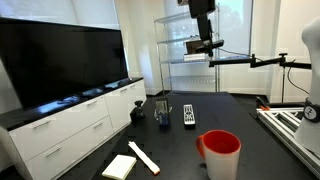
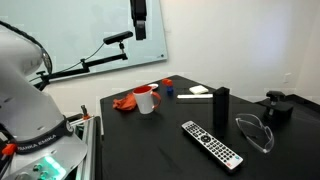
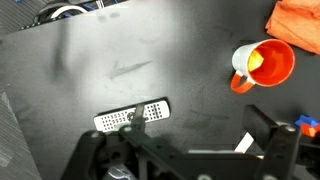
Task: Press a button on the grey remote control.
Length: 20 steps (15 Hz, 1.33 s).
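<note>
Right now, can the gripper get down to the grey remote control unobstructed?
Probably yes. The gripper hangs high above the table; the wrist view shows the grey remote control lying flat below it, uncovered. The dark upright object stands apart from it.

an exterior view sits low at one end of the dark table (image 1: 250, 115) and looks along it toward a wire shelf (image 1: 185, 55); the red mug (image 1: 221, 152) is close to the lens and the grey remote control (image 1: 188, 114) is farther off. an exterior view from the opposite end, slightly raised, faces a whiteboard (image 2: 90, 30); there the remote lies near and the mug far. both exterior views share the tabletop, with my gripper (image 2: 139, 22) high above it. my wrist view looks straight down from well above, onto the same mug and remote.
</note>
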{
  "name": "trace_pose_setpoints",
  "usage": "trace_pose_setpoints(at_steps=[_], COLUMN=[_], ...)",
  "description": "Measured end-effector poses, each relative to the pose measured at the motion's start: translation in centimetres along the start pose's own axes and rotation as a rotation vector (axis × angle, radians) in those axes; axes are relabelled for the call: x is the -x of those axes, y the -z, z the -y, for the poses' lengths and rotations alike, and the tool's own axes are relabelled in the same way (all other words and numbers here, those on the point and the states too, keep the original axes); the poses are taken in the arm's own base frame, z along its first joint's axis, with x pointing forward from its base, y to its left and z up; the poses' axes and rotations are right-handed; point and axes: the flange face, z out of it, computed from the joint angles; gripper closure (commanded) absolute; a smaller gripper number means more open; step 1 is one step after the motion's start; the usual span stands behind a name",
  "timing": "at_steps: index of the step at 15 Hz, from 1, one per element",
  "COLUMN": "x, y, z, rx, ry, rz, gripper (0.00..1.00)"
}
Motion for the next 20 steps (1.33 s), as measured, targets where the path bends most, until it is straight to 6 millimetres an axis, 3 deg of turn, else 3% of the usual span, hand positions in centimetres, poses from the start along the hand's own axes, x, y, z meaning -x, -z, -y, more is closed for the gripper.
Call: trace_pose_setpoints(at_steps=[8,20], x=[-1.0,-3.1], y=[-1.5,-3.9], z=[0.7,-4.3], rx=[0.046,-0.047], ry=[0.241,0.181], rz=[-0.099,-0.130], gripper=[0.00,0.00])
